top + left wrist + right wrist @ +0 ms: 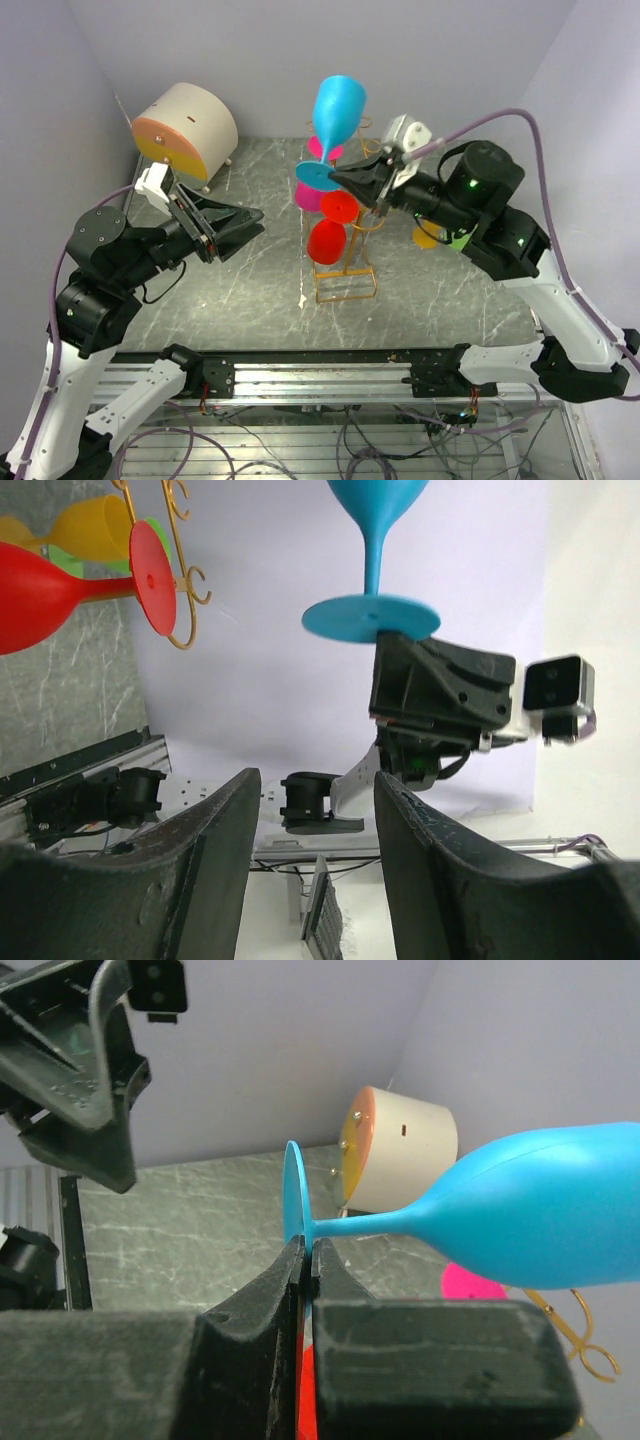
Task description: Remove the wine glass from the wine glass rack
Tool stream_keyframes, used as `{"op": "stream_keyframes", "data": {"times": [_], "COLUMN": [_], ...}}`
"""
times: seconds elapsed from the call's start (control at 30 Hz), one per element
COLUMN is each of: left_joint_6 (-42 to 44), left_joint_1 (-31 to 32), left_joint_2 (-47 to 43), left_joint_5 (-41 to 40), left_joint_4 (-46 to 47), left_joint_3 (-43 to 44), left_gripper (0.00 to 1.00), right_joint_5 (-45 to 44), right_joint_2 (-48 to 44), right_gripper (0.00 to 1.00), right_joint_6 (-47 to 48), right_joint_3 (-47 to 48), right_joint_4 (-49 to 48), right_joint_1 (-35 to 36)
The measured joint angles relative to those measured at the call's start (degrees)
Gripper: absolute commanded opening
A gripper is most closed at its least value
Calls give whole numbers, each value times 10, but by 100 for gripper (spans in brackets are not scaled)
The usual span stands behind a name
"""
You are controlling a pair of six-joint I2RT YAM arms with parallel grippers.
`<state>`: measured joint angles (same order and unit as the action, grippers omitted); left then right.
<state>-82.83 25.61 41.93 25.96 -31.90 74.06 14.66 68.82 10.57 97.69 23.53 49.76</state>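
My right gripper (345,178) is shut on the round foot of a blue wine glass (337,110) and holds it sideways in the air, clear of the golden wire wine glass rack (345,270). In the right wrist view the jaws pinch the foot's edge (296,1210) and the blue bowl (560,1210) reaches to the right. Red (327,240) and pink (308,196) glasses still hang on the rack. My left gripper (255,222) is open and empty, left of the rack; its view shows the blue glass (372,540) above the right gripper (440,695).
A beige cylinder with an orange face (185,128) lies on its side at the back left. A yellow glass (428,236) shows behind my right arm. The rack's rectangular base stands near the middle of the grey marbled table (250,290).
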Motion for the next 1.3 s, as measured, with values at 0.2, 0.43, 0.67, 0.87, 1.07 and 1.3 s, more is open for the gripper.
{"op": "stream_keyframes", "data": {"times": [0.2,0.43,0.67,0.87,1.07,1.3], "left_joint_6": [-10,-26,-34,-34,-32,-31], "left_joint_1": [0,0,0,0,2,2], "left_joint_2": [3,0,-13,-21,-22,-19], "left_joint_5": [-2,-3,-4,-4,-2,5], "left_joint_4": [1,3,2,-9,-26,-33], "left_joint_3": [-3,-19,-28,-31,-37,-42], "left_gripper": [60,60,60,60,59,56], "right_joint_5": [-123,-274,-393,-464,-527,-548], "right_joint_2": [11,10,3,2,-1,6], "right_gripper": [0,0,0,0,0,0], "right_joint_6": [86,191,287,386,513,636], "right_joint_3": [-17,-102,-170,-229,-322,-369], "right_joint_4": [3,-46,-142,-237,-372,-469], "right_joint_1": [133,268,351,400,450,469]}}
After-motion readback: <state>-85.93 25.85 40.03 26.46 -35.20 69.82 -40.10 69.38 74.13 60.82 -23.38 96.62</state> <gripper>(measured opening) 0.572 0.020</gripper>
